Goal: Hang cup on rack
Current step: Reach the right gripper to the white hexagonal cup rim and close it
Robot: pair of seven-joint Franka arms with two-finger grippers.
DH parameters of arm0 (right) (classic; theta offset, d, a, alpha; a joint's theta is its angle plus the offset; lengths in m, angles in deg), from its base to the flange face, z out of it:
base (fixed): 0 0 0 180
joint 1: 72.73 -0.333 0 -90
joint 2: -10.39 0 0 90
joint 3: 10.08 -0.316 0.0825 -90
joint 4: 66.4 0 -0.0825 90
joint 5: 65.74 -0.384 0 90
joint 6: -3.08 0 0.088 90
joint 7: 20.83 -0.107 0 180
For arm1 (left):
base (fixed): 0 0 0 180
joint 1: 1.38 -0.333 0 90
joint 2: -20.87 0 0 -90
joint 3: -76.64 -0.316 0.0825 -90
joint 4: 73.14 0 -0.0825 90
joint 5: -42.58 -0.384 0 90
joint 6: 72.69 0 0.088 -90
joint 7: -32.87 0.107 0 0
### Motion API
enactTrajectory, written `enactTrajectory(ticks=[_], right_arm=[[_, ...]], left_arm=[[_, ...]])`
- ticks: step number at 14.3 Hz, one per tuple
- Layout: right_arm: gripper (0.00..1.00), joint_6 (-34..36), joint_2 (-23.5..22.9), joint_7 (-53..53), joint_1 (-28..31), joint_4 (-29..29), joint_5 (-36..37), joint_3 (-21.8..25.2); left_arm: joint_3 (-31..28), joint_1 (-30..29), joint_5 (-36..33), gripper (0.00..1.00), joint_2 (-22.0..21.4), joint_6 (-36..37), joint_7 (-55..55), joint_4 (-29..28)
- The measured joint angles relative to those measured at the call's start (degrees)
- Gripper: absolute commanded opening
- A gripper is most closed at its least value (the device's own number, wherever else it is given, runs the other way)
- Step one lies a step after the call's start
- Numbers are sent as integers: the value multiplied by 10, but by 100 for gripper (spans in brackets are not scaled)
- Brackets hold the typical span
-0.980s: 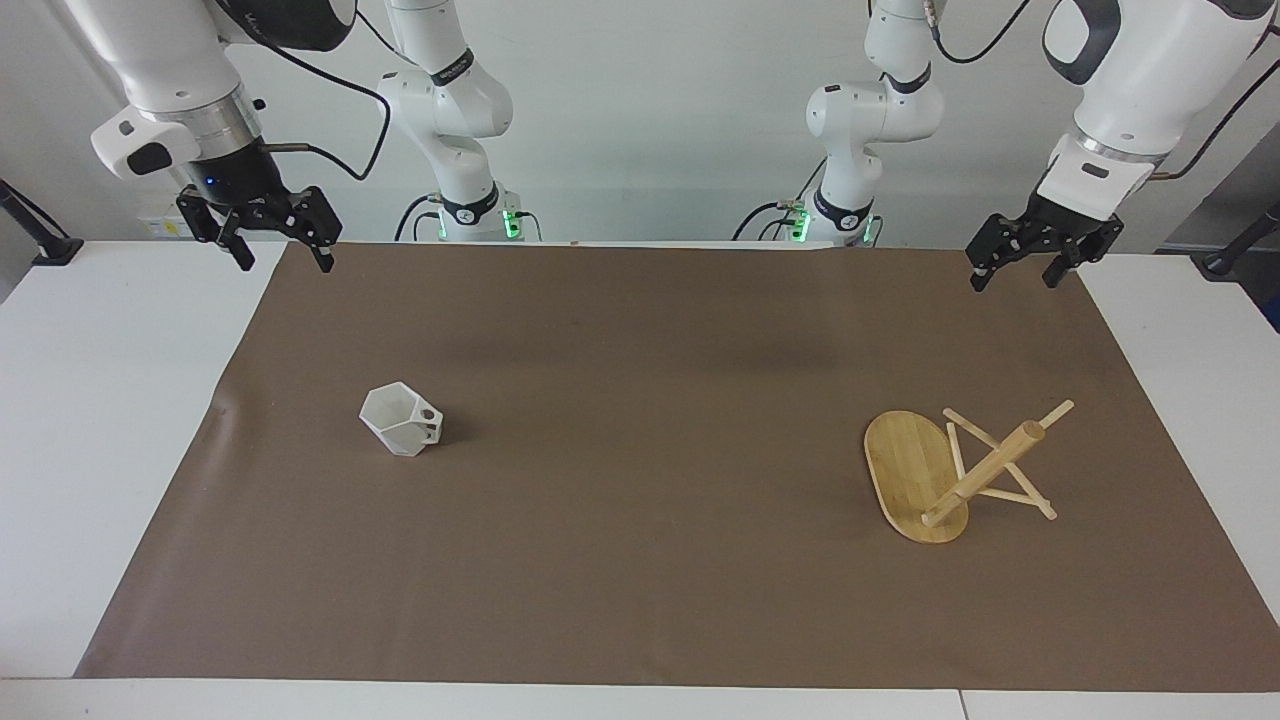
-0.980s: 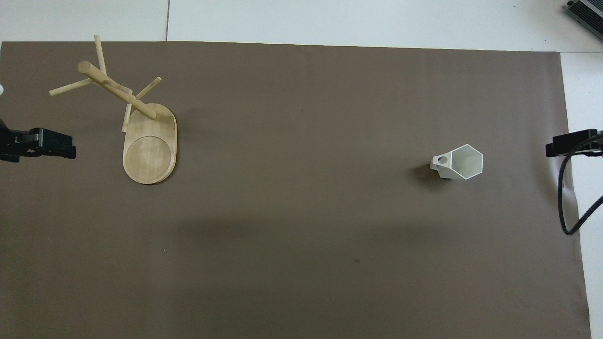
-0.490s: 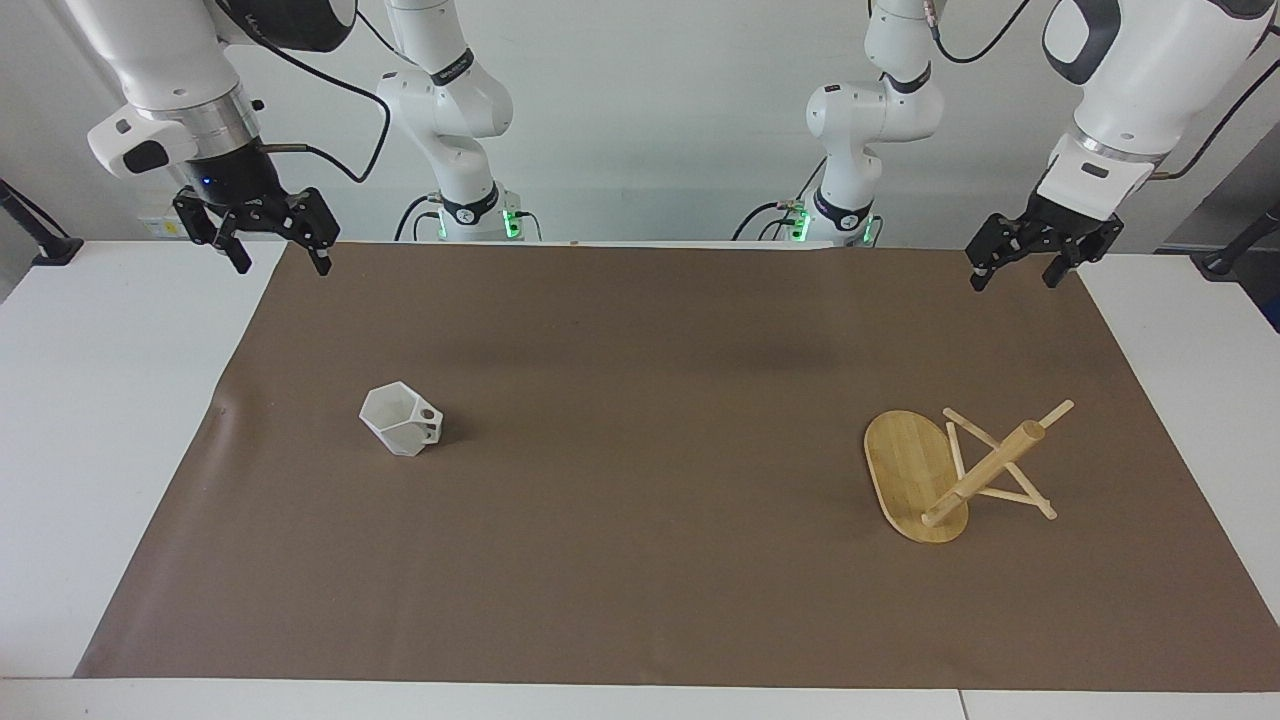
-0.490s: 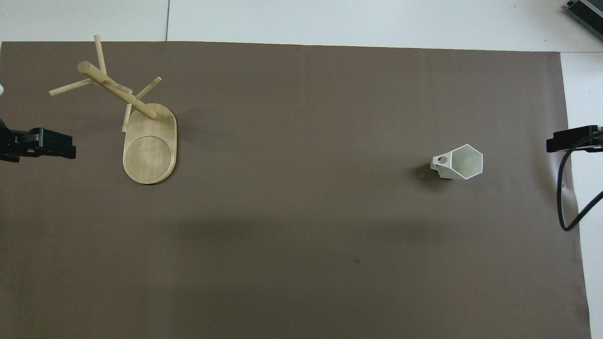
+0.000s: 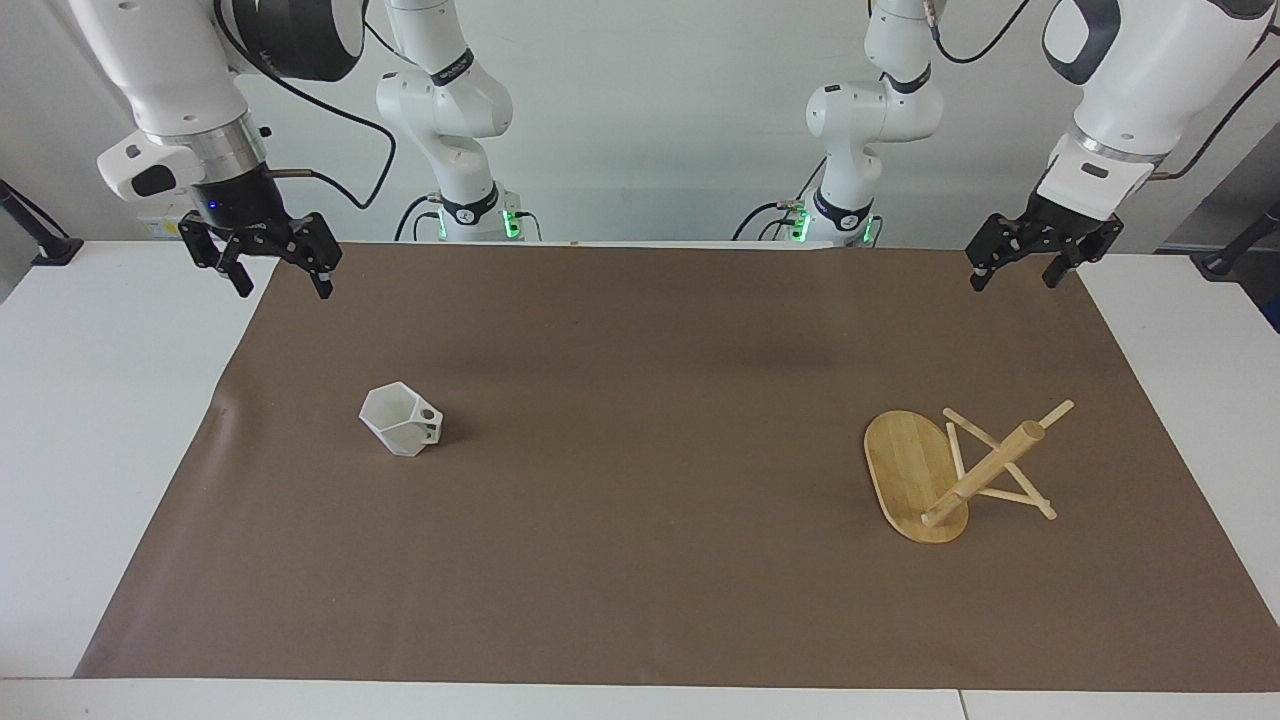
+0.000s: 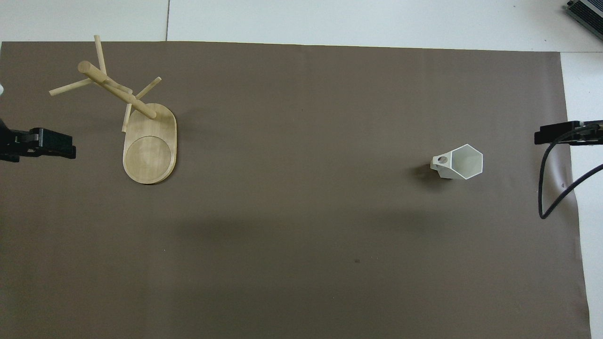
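Opening reach for the cup, nothing gripped yet.

Our right claw (image 5: 270,262) hangs released over the mat's edge, with the cup (image 5: 402,419) upright on the table (image 5: 90,400) well apart from it, toward the rack's (image 5: 955,470) end. Our left claw (image 5: 1018,265) waits released above its own corner, the rack standing on the table well apart from it. Next, we judge, the right claw must descend onto the cup's rim or handle.

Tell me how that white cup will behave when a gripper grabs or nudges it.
The cup stands upright on the brown mat, narrowing toward its bottom, so a push near the rim may well tip it. Its flat angled sides should give fingers firm faces and keep it from rolling far. It looks small and thin-walled, so probably light, and likely to slide if nudged low.
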Motion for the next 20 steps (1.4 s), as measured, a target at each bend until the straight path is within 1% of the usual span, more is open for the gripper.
enactTrajectory(ticks=[8, 12, 15, 20], right_arm=[[100, -107, -8, 0, -1, -98, 0, -2], [100, -167, -41, 1, -2, -131, 0, -2], [100, -215, -77, 34, -2, -144, 0, -2], [100, -232, -112, 53, -2, -147, 0, -2]], left_arm=[[0, 0, 0, 100, 0, 0, 0, 0], [0, 0, 0, 100, 0, 0, 0, 0], [0, 0, 0, 100, 0, 0, 0, 0], [0, 0, 0, 100, 0, 0, 0, 0]])
